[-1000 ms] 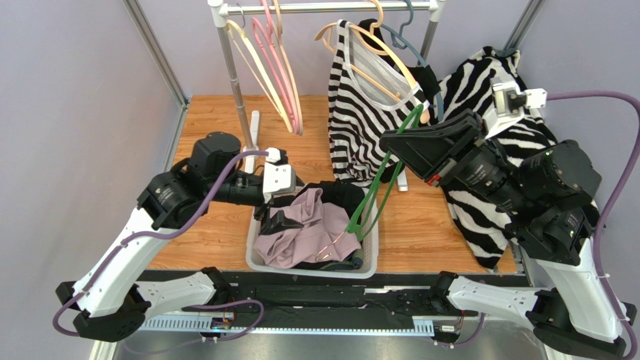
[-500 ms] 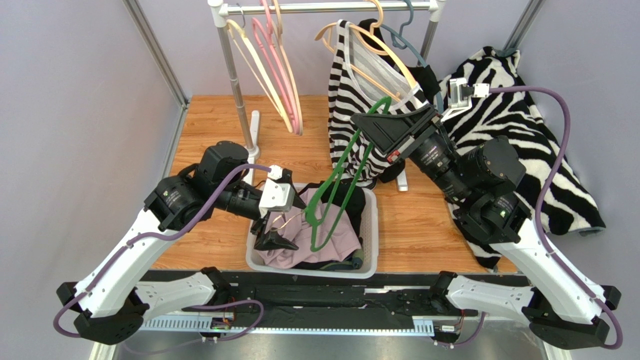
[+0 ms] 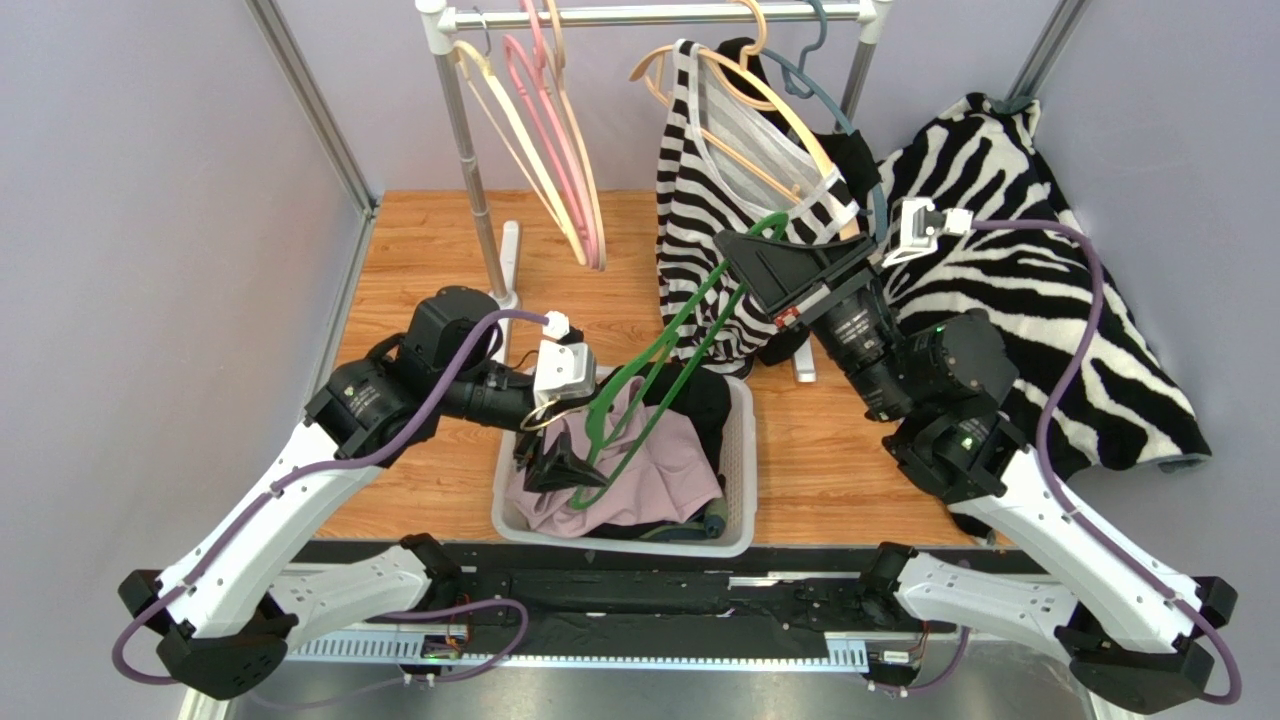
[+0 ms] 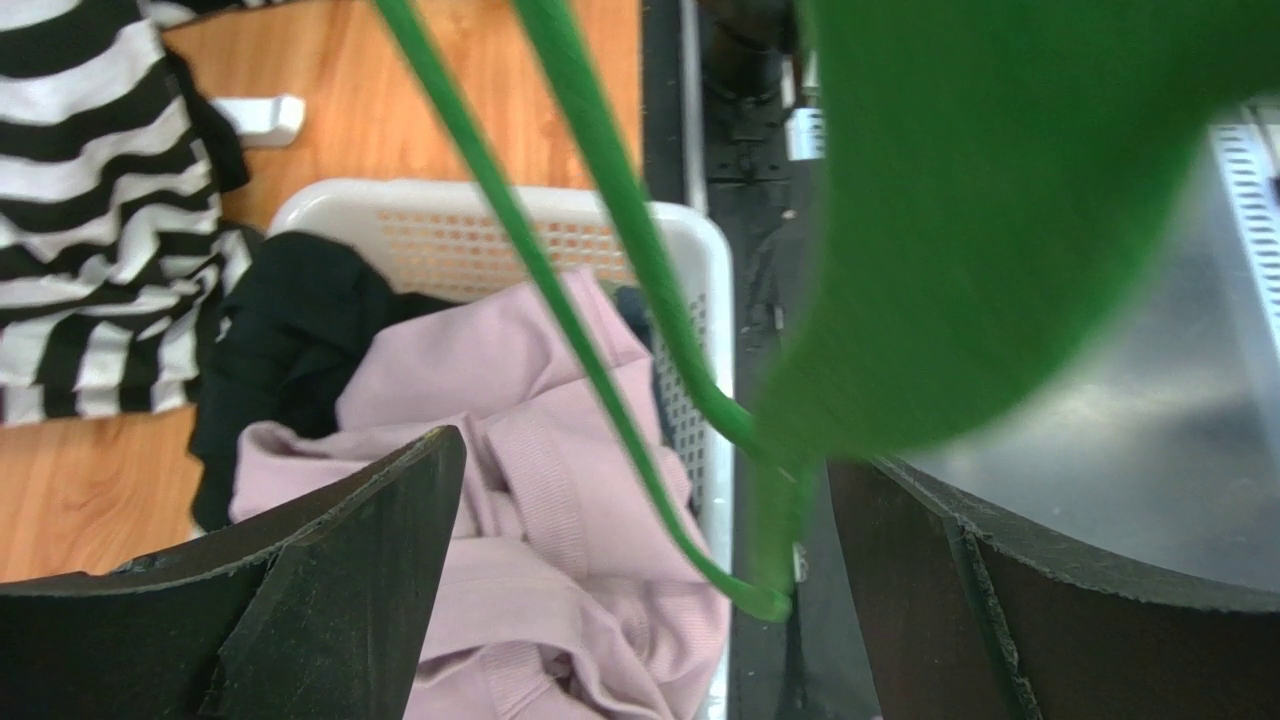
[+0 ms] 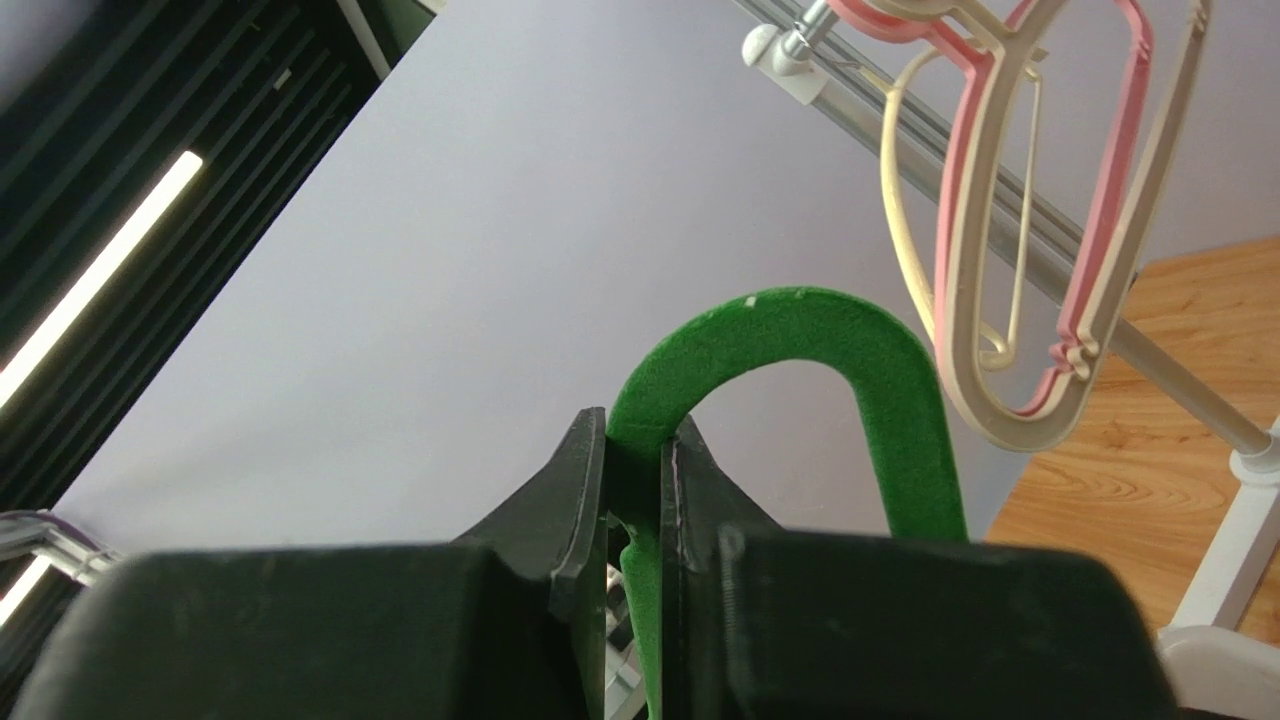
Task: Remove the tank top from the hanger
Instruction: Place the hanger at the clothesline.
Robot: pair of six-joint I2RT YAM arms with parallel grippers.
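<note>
Since the earlier frame, the green hanger (image 4: 616,173) has been swung so that its low end sits further toward the left side of the basket (image 3: 744,450), and the right wrist has been lowered slightly. The hanger is gripped at one rounded end by the right gripper (image 5: 637,450), whose fingers are pinched narrowly on it. Its long axis is tilted, running from the rounded end, held high in front of the striped top (image 3: 721,195) on the rail (image 3: 661,15), down and leftward to the low end above the basket. The hanger is bare. The mauve tank top (image 3: 661,465) is seen crumpled in the basket on a dark garment (image 4: 286,345). The left gripper (image 4: 646,450) is spread wide just above the basket, and the hanger's thin bars are seen passing between its fingers; whether they touch cannot be told. A blurred green part close to the left wrist lens blocks much of that view. Pink and cream hangers (image 3: 556,135) are hung on the rail's left end, and a zebra cloth (image 3: 1052,300) is draped at the right of the table (image 3: 421,255).
</note>
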